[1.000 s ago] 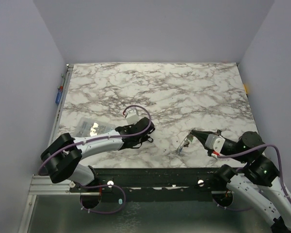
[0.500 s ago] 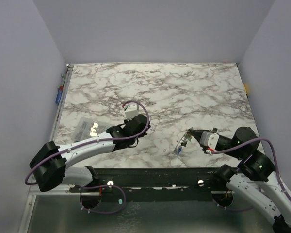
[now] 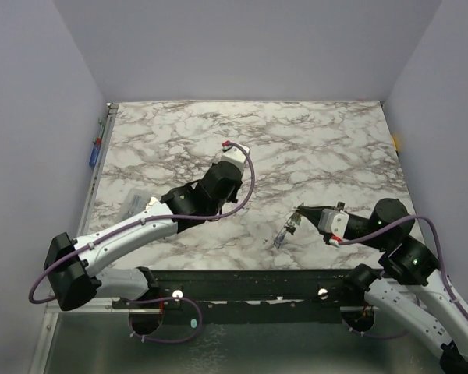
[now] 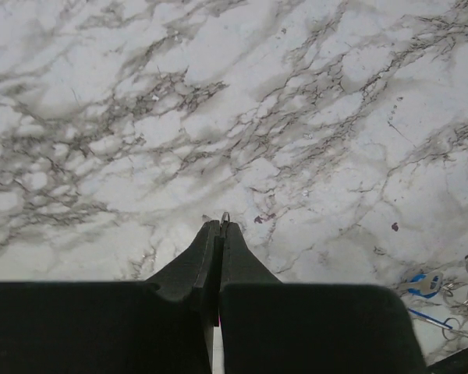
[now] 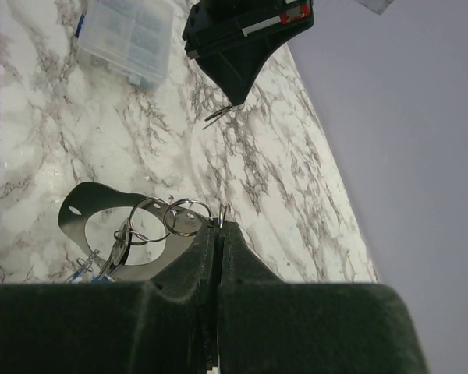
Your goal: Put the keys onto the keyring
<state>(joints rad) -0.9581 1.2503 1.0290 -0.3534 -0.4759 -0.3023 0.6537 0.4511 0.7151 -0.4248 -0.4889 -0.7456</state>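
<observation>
My left gripper [image 4: 220, 224] is shut, and a thin dark wire loop, the keyring [image 4: 225, 216], pokes out of its tips. The right wrist view shows that keyring [image 5: 221, 114] held in the air above the marble table [image 3: 312, 148]. My right gripper [image 5: 221, 224] is shut on the edge of a dark metal plate [image 5: 78, 202]. The plate carries two silvery rings [image 5: 152, 218] and the keys [image 5: 101, 261] with blue tags. From above, the keys [image 3: 284, 234] dangle below the right gripper [image 3: 300, 210], with the left arm to their left. Blue tags of the keys [image 4: 429, 284] show low right in the left wrist view.
A clear plastic compartment box [image 3: 136, 204] lies near the table's front left, behind the left arm. A small blue item [image 3: 93, 156] sits on the table's left rail. Grey walls close the table at the back and on both sides.
The left arm has lifted and swung away from the front edge toward the middle of the table, its gripper still shut. The right gripper with the hanging keys has shifted slightly left.
</observation>
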